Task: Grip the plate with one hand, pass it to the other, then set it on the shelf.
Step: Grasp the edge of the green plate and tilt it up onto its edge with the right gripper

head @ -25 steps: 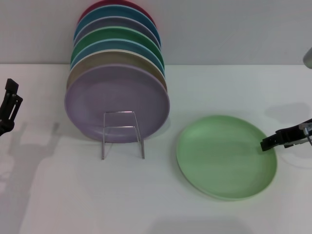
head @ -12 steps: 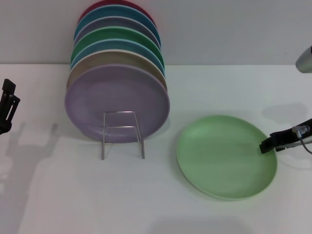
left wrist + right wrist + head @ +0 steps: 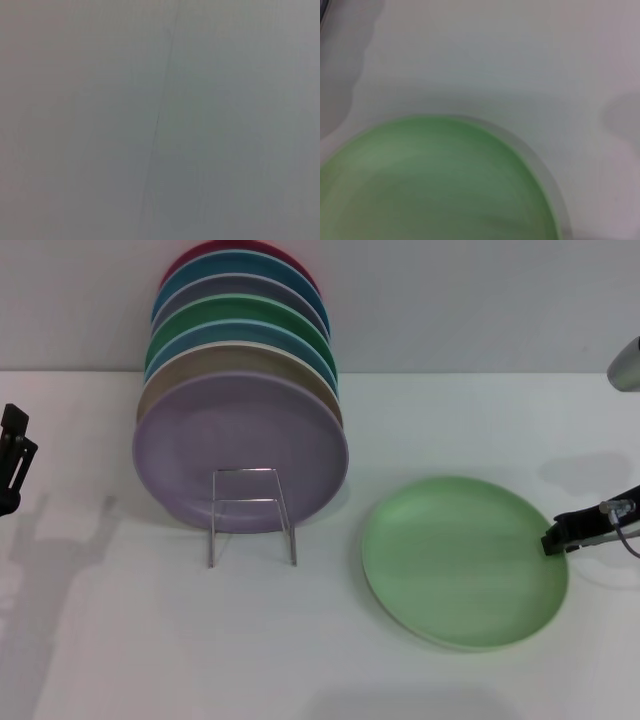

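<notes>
The pale mint-green plate (image 3: 464,560) lies flat on the white table, right of the rack. In the right wrist view the plate (image 3: 435,185) fills the lower part of the picture. My right gripper (image 3: 556,538) is low at the plate's right rim, its dark tip at the edge. The shelf (image 3: 251,515) is a thin silver wire rack at centre left, and a row of upright plates leans in it. My left gripper (image 3: 12,455) hangs at the far left edge of the head view, well away from the plate. The left wrist view is only a blank grey surface.
Several coloured plates stand on edge in the rack, with a lavender plate (image 3: 240,450) in front and a darker green plate (image 3: 240,315) further back. A pale wall runs behind the table (image 3: 320,660). Bare tabletop lies in front of the rack and plate.
My right gripper has stayed at the plate's right rim and is closing. The left gripper drifted slightly left. The plate has not moved.
</notes>
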Motion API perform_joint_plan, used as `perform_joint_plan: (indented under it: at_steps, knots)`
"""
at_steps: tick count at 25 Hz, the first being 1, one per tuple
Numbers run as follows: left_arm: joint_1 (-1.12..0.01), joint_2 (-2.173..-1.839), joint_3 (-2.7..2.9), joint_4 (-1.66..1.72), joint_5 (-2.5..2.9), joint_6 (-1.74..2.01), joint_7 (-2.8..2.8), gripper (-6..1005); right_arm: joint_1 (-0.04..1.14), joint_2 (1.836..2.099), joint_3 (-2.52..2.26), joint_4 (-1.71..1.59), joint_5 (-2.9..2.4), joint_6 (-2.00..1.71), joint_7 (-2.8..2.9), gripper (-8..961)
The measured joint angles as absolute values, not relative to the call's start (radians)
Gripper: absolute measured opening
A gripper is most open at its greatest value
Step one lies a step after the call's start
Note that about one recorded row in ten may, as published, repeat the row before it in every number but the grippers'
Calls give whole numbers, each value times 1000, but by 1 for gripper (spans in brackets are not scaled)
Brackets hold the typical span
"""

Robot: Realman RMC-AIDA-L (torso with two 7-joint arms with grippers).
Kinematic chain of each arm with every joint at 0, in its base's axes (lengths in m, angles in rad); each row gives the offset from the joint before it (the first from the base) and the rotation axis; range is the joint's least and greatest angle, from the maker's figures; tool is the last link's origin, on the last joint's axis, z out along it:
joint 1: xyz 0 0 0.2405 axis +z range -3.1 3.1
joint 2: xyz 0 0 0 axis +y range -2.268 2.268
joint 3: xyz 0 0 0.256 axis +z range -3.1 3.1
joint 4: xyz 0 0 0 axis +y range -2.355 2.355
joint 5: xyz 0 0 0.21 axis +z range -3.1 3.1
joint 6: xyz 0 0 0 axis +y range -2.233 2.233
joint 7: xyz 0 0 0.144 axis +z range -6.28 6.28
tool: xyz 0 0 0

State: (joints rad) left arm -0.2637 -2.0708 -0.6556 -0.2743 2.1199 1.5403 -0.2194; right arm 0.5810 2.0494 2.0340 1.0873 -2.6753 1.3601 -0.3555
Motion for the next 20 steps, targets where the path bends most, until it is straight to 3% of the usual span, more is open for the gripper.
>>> perform_joint_plan:
  at_steps: [20]
  knots:
    - [-264,-2071,-666,-274,2120,1542,-219,860,598,2051,2025,1067,-2685,1343,-363,78]
